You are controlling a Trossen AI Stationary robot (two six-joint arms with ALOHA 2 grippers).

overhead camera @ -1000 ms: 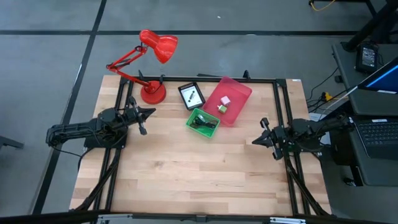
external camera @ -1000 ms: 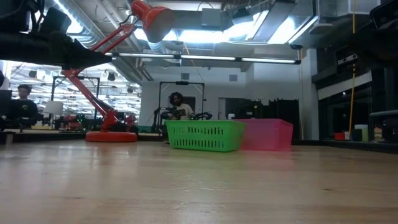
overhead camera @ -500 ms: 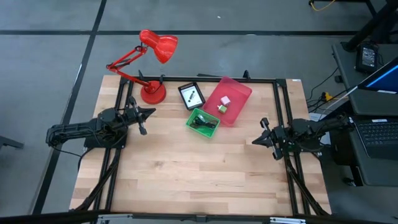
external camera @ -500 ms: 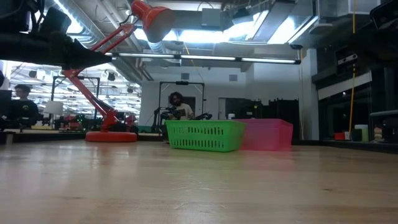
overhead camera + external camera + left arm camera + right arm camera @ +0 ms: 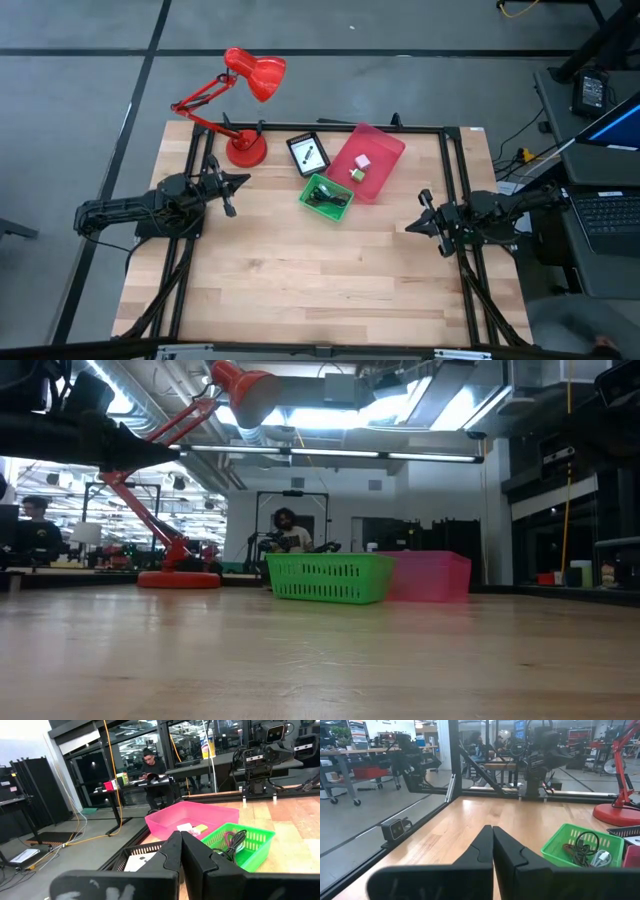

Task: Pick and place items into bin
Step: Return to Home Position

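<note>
A green basket [image 5: 326, 196] on the table's far middle holds black and maroon cables [image 5: 580, 847]. Behind it, a pink bin [image 5: 366, 160] holds a pink cube [image 5: 362, 160] and a small green piece [image 5: 354, 174]. A black tray [image 5: 308, 153] beside them carries a white card with black marks [image 5: 307, 152]. My left gripper [image 5: 245, 180] hangs shut at the table's left, pointing level toward the bins. My right gripper [image 5: 408, 226] hangs shut at the table's right, pointing level toward the left. Neither touches anything.
A red desk lamp [image 5: 245, 148] stands on its round base at the far left corner, its arm and shade reaching beyond the table. A black frame [image 5: 452, 180] runs along the table's edges. Bare wood [image 5: 320, 270] fills the near half. People sit at desks in the room beyond.
</note>
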